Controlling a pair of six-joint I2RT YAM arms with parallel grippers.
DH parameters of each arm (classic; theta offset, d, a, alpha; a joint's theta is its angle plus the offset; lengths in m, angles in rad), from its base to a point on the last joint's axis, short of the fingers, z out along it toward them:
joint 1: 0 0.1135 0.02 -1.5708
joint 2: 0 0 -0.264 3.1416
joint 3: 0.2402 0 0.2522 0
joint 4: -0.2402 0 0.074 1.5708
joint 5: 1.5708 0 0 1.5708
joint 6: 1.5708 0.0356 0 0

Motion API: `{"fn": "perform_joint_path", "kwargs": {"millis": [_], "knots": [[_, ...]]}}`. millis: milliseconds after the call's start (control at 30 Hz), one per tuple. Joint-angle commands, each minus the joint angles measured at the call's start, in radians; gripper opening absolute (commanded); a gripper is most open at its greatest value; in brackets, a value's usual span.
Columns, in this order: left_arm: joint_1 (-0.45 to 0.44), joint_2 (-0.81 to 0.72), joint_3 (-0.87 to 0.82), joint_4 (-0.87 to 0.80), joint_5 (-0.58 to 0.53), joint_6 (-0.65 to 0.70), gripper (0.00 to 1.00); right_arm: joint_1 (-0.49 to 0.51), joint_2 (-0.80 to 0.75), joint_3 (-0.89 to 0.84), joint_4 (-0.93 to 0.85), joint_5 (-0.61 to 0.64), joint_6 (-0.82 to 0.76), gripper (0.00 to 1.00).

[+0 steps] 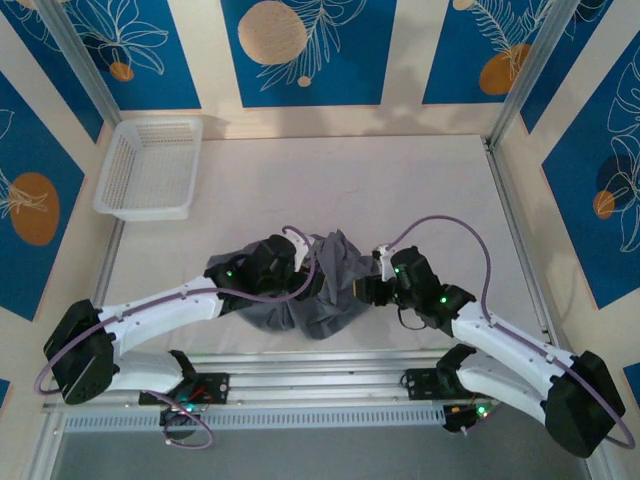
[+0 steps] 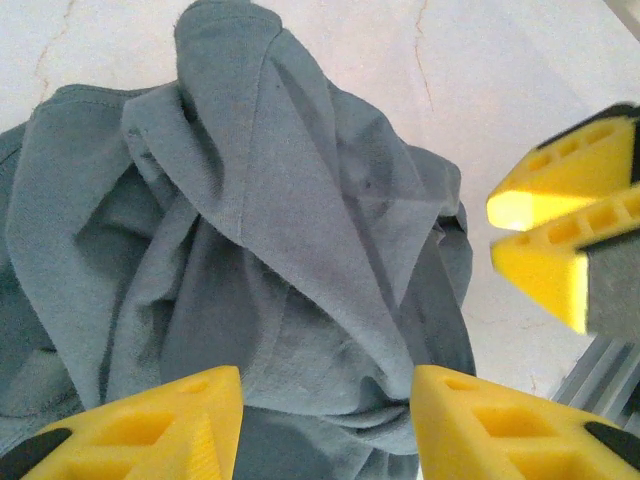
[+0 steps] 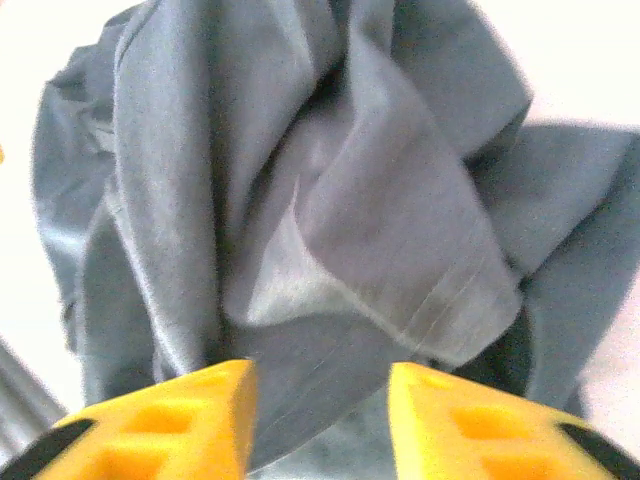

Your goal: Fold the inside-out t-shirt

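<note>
White table point(image 1: 400, 190) seen from above, w/ two white-and-black robot arms point(image 1: 170, 305) reaching in from the near edge. Slate-grey t-shirt point(image 1: 325, 290) lies crumpled in a heap on the table, near-centre, btw the two arms. White mesh basket point(image 1: 160, 122) sits at the far-left corner, well apart from the shirt; its mesh floor is in plain sight. L pincer point(image 2: 328, 375): yellow fingers stand wide apart over the heap, a fold of cloth lying btw them, not clamped. R pincer point(image 3: 320, 368): fingers partly apart, shirt cloth in the gap; can't tell if it's pinched.
</note>
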Motion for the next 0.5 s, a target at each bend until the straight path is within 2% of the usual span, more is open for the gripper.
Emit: {"fn": "perform_joint_path", "kwargs": {"millis": [0, 67, 133, 200, 300, 367, 467], "knots": [[0.013, -0.022, -0.015, 0.021, 0.03, -0.012, 0.48, 0.0, 0.064, 0.093, -0.086, 0.155, -0.093, 0.33], [0.013, -0.026, -0.018, 0.017, 0.03, -0.008, 0.48, 0.006, 0.12, 0.151, -0.124, 0.127, -0.108, 0.36], [0.017, -0.034, -0.023, 0.015, 0.03, -0.005, 0.48, 0.019, 0.18, 0.226, -0.204, 0.144, -0.128, 0.46], [0.021, -0.046, -0.031, 0.014, 0.031, -0.002, 0.48, 0.052, 0.233, 0.306, -0.303, 0.204, -0.198, 0.53], [0.028, -0.066, -0.042, 0.015, 0.036, 0.004, 0.48, 0.103, 0.276, 0.365, -0.405, 0.299, -0.354, 0.55], [0.035, -0.072, -0.049, 0.018, 0.045, 0.012, 0.48, 0.101, 0.303, 0.376, -0.454, 0.271, -0.432, 0.58], [0.043, -0.082, -0.058, 0.019, 0.056, 0.021, 0.48, 0.081, 0.384, 0.439, -0.573, 0.185, -0.465, 0.6]]}}
